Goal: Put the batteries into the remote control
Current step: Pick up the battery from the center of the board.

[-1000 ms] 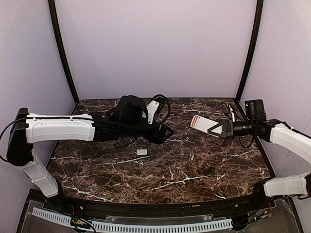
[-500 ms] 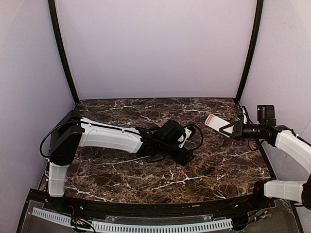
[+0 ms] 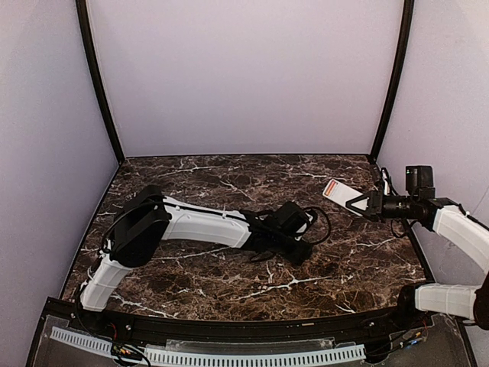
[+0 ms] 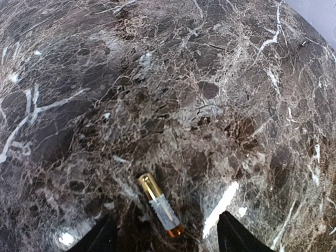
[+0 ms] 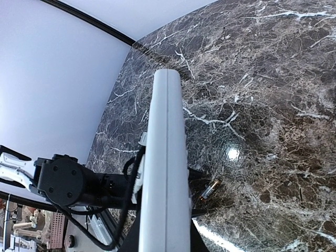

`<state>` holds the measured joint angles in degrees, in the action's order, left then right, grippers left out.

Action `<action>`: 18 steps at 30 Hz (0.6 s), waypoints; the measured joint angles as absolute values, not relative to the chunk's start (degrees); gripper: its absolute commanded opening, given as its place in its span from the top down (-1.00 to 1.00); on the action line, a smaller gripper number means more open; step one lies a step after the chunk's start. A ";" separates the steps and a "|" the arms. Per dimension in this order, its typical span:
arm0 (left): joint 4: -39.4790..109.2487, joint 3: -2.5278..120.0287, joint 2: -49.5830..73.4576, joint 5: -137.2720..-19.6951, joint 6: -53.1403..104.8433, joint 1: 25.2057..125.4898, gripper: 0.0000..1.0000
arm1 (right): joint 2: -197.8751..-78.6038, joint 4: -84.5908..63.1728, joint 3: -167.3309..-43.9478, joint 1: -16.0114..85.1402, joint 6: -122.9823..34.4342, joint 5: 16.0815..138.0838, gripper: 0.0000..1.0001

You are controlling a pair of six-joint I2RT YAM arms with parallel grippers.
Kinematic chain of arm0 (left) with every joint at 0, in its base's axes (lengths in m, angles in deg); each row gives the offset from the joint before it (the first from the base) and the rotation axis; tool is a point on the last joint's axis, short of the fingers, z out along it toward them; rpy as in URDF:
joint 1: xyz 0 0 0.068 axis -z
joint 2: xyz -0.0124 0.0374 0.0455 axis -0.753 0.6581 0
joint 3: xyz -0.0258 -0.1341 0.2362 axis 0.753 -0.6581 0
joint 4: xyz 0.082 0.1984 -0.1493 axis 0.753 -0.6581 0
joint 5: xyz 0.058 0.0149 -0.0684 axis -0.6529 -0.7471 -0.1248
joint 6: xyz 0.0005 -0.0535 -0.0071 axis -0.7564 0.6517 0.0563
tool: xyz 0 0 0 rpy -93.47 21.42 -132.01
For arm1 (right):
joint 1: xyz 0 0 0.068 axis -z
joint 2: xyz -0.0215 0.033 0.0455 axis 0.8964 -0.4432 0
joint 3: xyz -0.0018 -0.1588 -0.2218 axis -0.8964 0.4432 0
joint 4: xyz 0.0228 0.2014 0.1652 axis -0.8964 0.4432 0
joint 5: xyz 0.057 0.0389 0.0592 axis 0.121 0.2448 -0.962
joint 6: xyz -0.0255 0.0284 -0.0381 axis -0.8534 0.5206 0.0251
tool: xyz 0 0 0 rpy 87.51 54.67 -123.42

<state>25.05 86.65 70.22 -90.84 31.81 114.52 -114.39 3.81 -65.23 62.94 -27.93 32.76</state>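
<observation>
Holding the handset: we see the right gripper (image 3: 361,204) clamped on the remote control (image 3: 339,190), which is lifted clear of the table at the far right, with its red-marked end pointing away from the arm.
Remote's attitude: from the right wrist we see it edge-on, a slim pale bar running up the middle of the view.
Battery: we find one small cylinder (image 4: 160,206) lying flat on the dark marble table (image 4: 220,79), with a gold cap at one end, orange at the other and a pale band between.
Left gripper (image 4: 167,239): its jaws stand apart, one dark fingertip (image 4: 101,237) on each side of the battery's orange end, and neither touches it as far as we can tell.
Left arm (image 3: 206,226): it lies stretched low across the table toward the middle.
Battery and remote: we see them well apart, the battery down on the marble and the remote up in the air.
</observation>
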 measured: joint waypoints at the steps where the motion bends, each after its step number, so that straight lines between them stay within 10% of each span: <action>1: 24.44 87.86 71.27 -91.35 31.68 114.71 -0.18 | -114.39 3.81 -65.23 62.94 -27.93 32.65 1.00; 18: 9.62 96.29 74.55 -100.68 31.18 115.26 0.91 | -114.35 4.27 -65.21 62.96 -28.32 31.38 1.00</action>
